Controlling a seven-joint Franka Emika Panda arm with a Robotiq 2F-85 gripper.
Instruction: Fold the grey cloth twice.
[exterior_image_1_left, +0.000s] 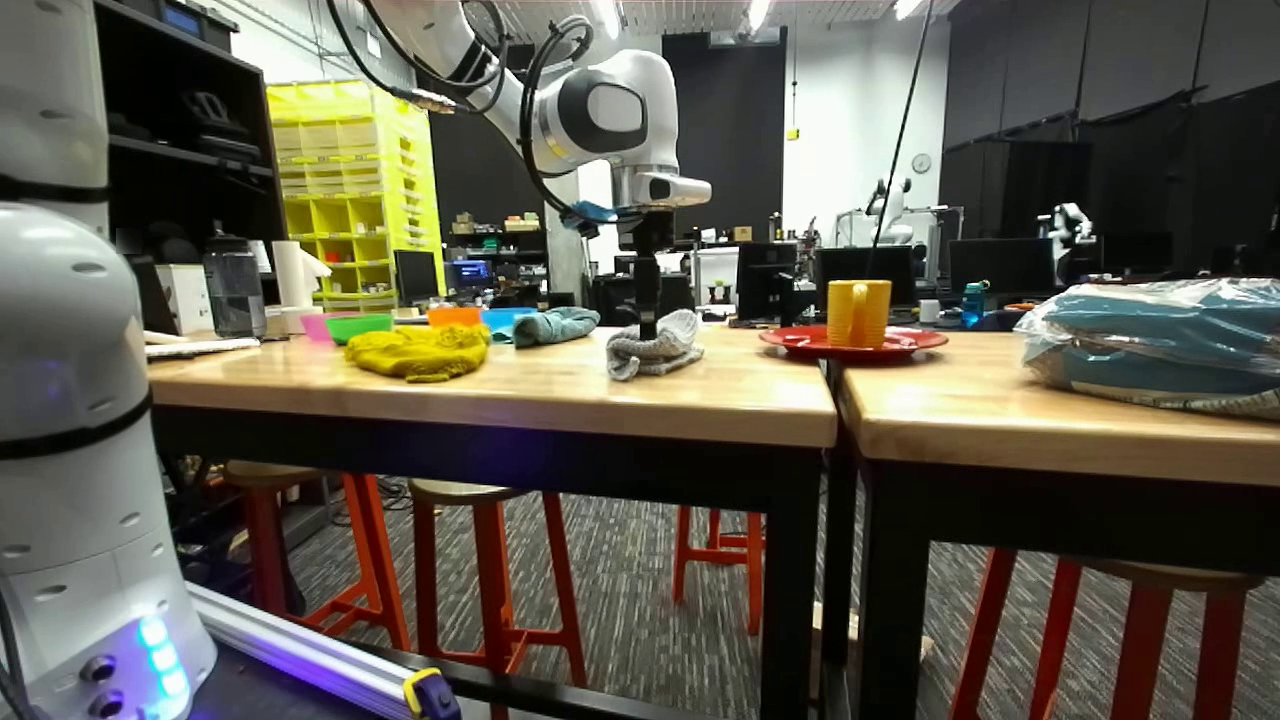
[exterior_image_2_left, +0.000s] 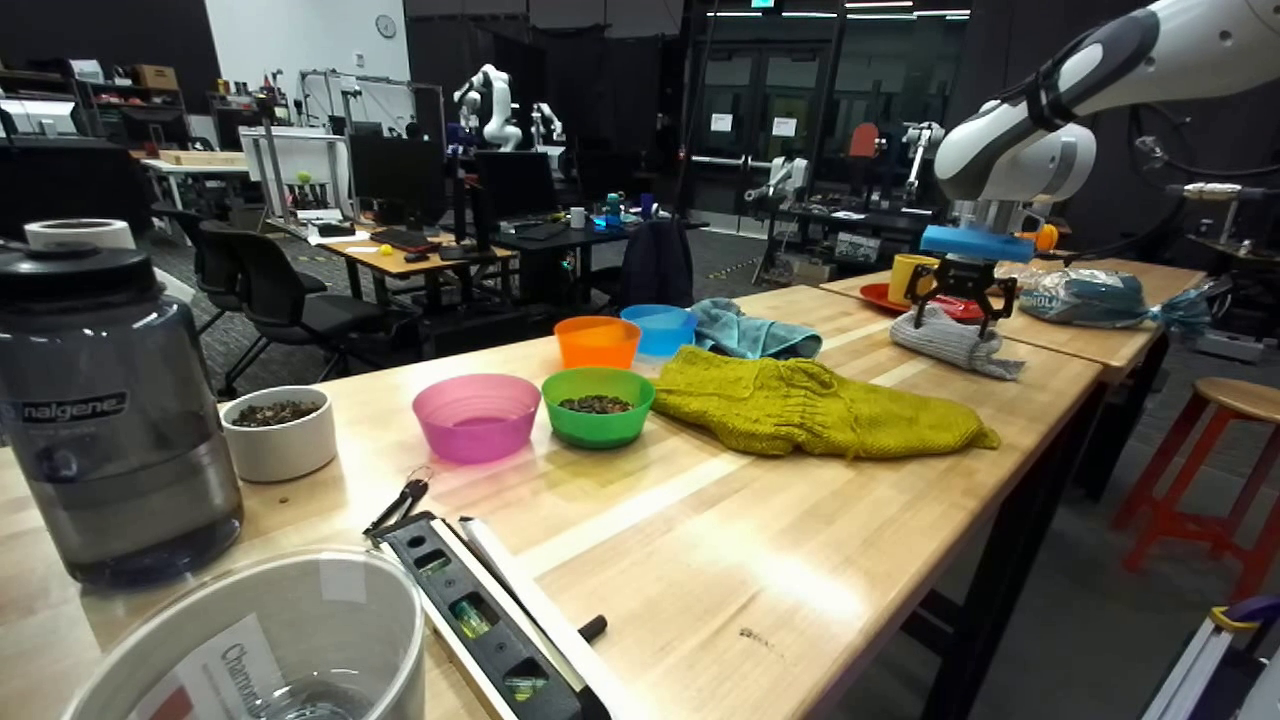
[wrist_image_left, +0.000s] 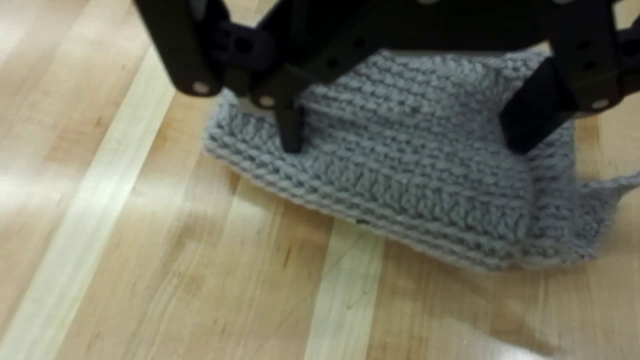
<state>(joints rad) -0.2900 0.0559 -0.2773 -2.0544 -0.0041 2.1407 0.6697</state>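
Gripper (wrist_image_left: 406, 142) is right over the grey knitted cloth (wrist_image_left: 415, 170) on the wooden tabletop (wrist_image_left: 240, 300), fingers spread wide, nothing pinched. Single arm (exterior_image_1_left: 608, 110) at work, so no nearer-hand choice.

Wrist view: cloth fills centre to right, directly under the hand, extending to lower right. Ribbed edge slopes from centre left down to lower right; the line between the fingertips (wrist_image_left: 291, 137) is closer to level, so the two are skewed. Fingertip at frame left is over fabric near that edge, the one at frame right near a crease. Can't tell if either touches.

In an exterior view the cloth is at right, above and right of the yellow-green knitted cloth (exterior_image_2_left: 800, 405), long axis running left to right with a slight drop; both fingers fall within that length. In an exterior view it's mid-frame, left of the red plate (exterior_image_1_left: 905, 343).

My read: looks doubled already, layer count unclear. Next fold turns on jaw angle: closing as is would probably bunch it lengthwise. Better to square up to one edge, pinch that, carry it across.
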